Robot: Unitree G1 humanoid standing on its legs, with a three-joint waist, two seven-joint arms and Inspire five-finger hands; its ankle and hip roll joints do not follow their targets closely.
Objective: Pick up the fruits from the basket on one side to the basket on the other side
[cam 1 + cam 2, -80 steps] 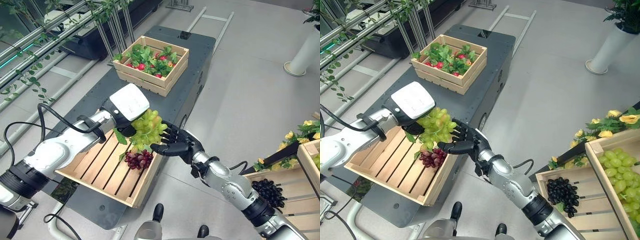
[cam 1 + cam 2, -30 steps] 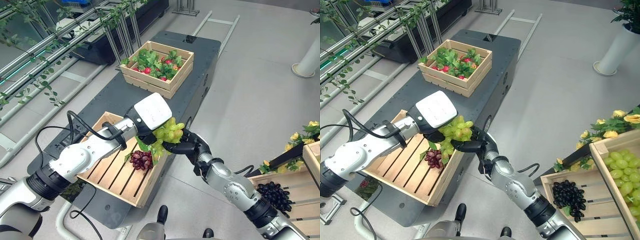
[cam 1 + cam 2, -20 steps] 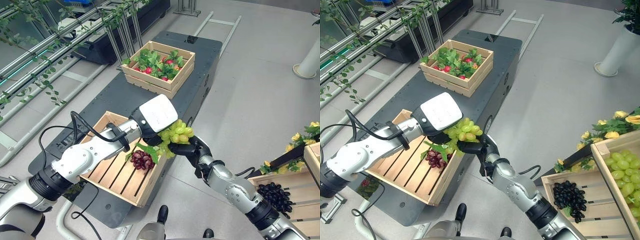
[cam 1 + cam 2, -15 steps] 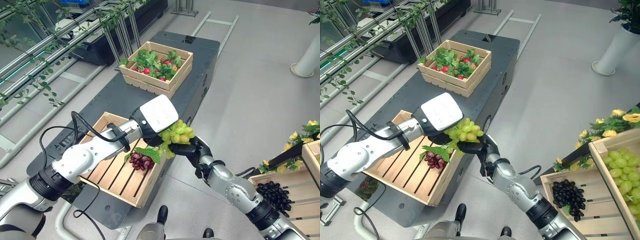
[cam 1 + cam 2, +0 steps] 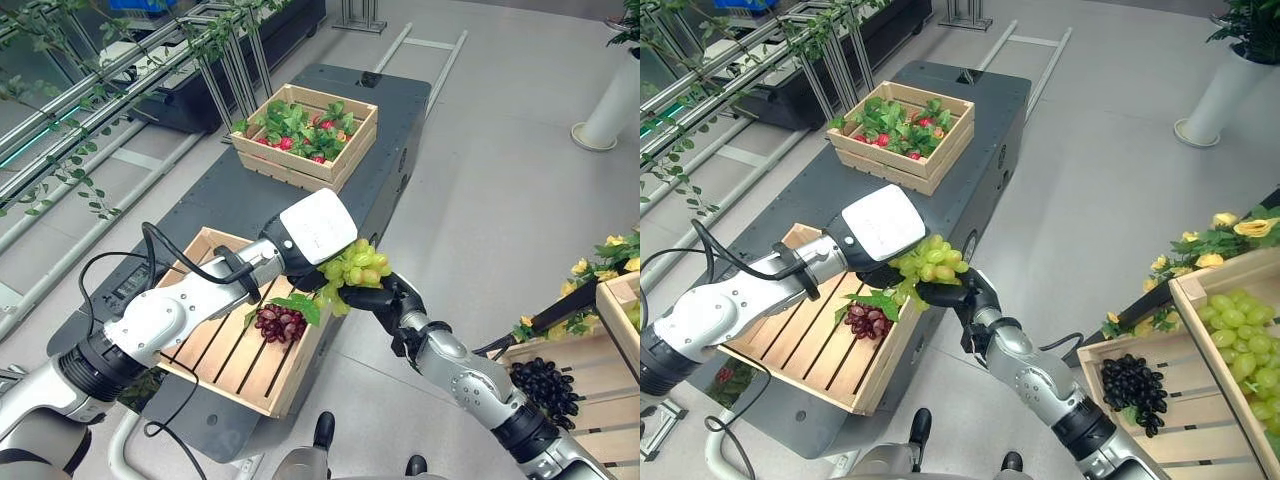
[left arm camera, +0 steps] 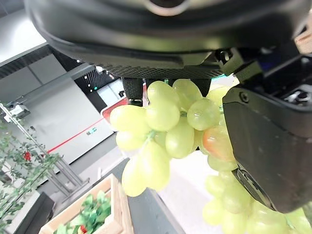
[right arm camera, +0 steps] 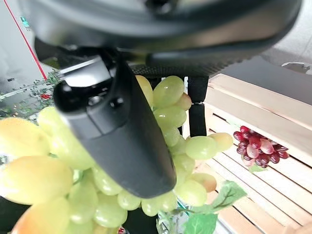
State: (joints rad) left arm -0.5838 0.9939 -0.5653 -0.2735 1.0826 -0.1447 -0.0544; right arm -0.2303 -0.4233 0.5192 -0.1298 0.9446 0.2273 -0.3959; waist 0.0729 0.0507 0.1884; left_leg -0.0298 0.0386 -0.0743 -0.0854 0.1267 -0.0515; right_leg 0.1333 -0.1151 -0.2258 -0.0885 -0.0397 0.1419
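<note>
A bunch of green grapes hangs just past the right edge of the slatted wooden crate. My left hand, with its white cover on top, is curled on the bunch from the left. My right hand grips the same bunch from the right and below. In the left wrist view my thumb presses into the green grapes. The right wrist view has my thumb wrapped over the green grapes. A small bunch of red grapes with a leaf lies in the crate.
The crate sits on a dark cart, which also carries a crate of strawberries and leaves at its far end. At the right stand a crate with black grapes and one with green grapes, beside yellow flowers. Grey floor lies between.
My right hand, open beside the bunch 2.7 s ago, has shut on it. Both hands and the green grapes have shifted right, off the crate's edge. Almost nothing moved in the last half second.
</note>
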